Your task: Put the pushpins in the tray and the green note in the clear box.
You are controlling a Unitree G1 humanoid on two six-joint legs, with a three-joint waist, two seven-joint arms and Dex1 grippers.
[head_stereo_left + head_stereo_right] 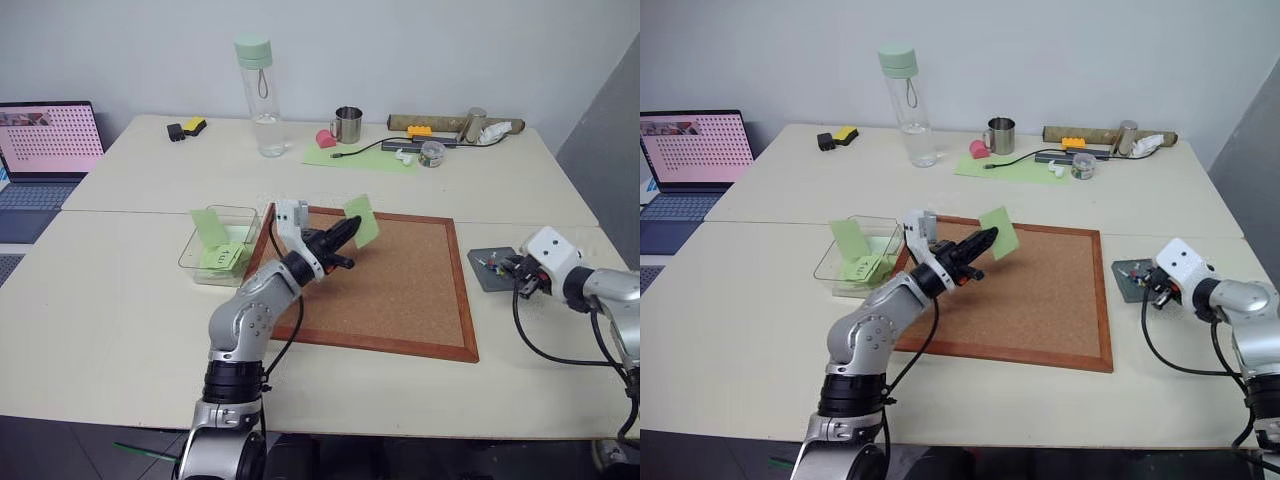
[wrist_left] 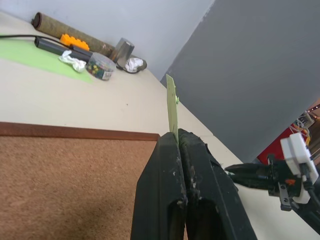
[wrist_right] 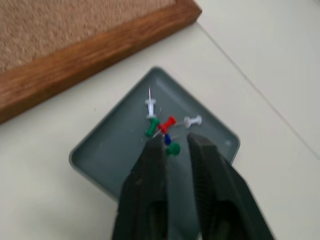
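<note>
note (image 1: 362,221): light green, pinched at its left edge in the left tool (image 1: 349,232), held up over the far left part of the corkboard (image 1: 400,290), standing nearly upright
left tool: fingers (image 2: 167,175) pressed together on the note, no gap between them
pins (image 3: 162,127): small heap in the tray, red, green, blue and white heads, some touching
tray (image 3: 107,152): grey, on the tabletop (image 1: 120,300) just right of the corkboard's frame, apart from it
right tool (image 3: 176,142): over the tray, fingers a narrow gap apart, nothing between them, tips just beside the pins
box (image 1: 215,245): clear, on the tabletop against the corkboard's left edge, already has green notes in it, one leaning on its wall, one lying flat
far tabletop: bottle (image 1: 260,95), steel mug (image 1: 347,124), green mat (image 1: 360,154) with a cable
laptop (image 1: 45,160): open, at the left edge
</note>
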